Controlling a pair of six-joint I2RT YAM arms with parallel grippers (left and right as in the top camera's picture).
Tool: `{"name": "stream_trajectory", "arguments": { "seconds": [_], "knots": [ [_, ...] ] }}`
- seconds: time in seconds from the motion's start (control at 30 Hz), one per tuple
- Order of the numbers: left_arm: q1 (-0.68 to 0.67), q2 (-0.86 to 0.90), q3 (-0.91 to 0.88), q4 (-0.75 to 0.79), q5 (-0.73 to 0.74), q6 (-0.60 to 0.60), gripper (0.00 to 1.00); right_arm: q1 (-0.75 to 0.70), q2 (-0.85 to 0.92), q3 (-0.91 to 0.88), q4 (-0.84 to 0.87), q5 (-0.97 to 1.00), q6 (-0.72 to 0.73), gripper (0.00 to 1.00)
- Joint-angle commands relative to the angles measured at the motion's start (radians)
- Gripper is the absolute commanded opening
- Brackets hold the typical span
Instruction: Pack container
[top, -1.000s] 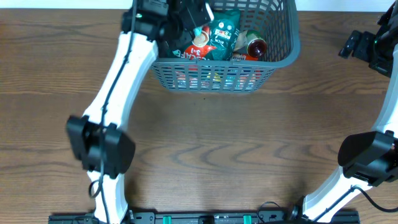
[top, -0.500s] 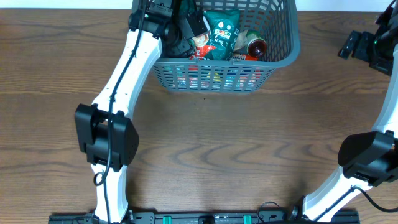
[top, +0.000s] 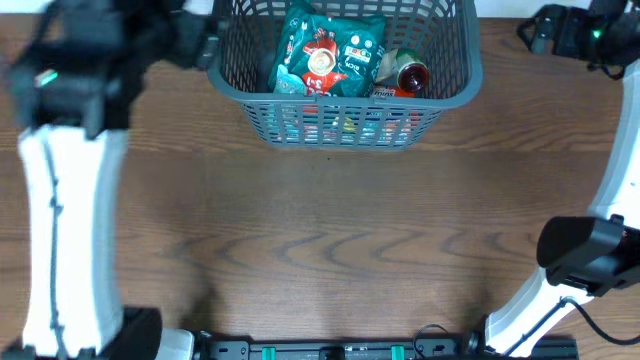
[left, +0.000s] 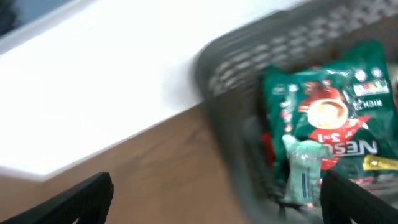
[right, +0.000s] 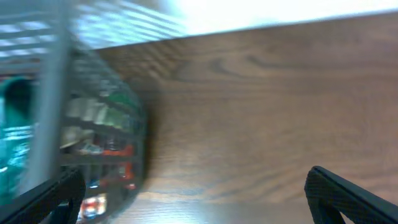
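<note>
**Where are your tools, and what do they hold?**

My left tool is released. In its wrist view the two black fingertips stand wide apart at the bottom corners, with nothing between them. It hangs just outside the far left corner of the large dark grey plastic basket, which is rectangular with rounded corners and slotted lattice sides. From above this arm is a blur, so I cannot tell whether it touches the rim.

My right tool is released too, its dark fingers spread to both edges of its view and empty. It sits off to the right of the basket, apart from it, over the far edge of the brown wood-grain bench.

**And the basket itself?**

It stands upright on the bench at the far middle, between my two tools. Inside, a green coffee-mix sachet with a red cup printed on it lies on top at the left. The teal part just to the right belongs to the same sachet. Further right, a round dark red can end lies near the right wall. More packets in red, yellow and blue show through the front slots, too small to name. Beyond the bench, the left wrist view shows a plain white surface.
</note>
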Motion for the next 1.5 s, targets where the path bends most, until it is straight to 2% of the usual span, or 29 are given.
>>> {"name": "stream_trajectory", "arguments": {
  "seconds": [0.0,0.2,0.33,0.5,0.63,0.73,0.87,1.03,1.13,1.27,1.47],
  "knots": [
    [0.038,-0.046,-0.001,-0.056,-0.01,-0.151,0.91,0.053,-0.05,0.034,-0.022,0.114,0.013,0.99],
    [0.044,-0.162,-0.064,-0.124,-0.046,-0.16,0.91,0.134,-0.152,0.033,-0.084,0.274,0.072,0.99],
    [0.044,-0.266,-0.198,-0.107,-0.047,-0.16,0.91,0.154,-0.219,0.026,-0.179,0.336,0.104,0.99],
    [0.044,-0.447,-0.486,-0.013,-0.045,-0.159,0.92,0.158,-0.314,-0.019,-0.287,0.359,0.128,0.99],
    [0.044,-0.612,-0.764,0.104,-0.019,-0.159,0.94,0.158,-0.442,-0.131,-0.28,0.365,0.135,0.99],
    [0.044,-0.75,-0.995,0.224,-0.011,-0.159,0.96,0.158,-0.587,-0.307,-0.206,0.365,0.138,0.99],
    [0.043,-0.923,-1.251,0.363,0.01,-0.159,0.98,0.165,-0.836,-0.676,-0.013,0.355,0.137,0.99],
    [0.043,-1.082,-1.442,0.471,0.025,-0.158,0.99,0.192,-1.106,-1.136,0.235,0.345,0.133,0.99],
    [0.043,-1.131,-1.49,0.477,0.014,-0.156,0.99,0.193,-1.225,-1.34,0.325,0.346,0.134,0.99],
    [0.043,-1.136,-1.498,0.444,0.014,-0.156,0.99,0.193,-1.293,-1.464,0.339,0.346,0.134,0.99],
    [0.043,-1.136,-1.499,0.42,0.014,-0.156,0.98,0.193,-1.29,-1.508,0.3,0.346,0.134,0.99]
  ]
}}
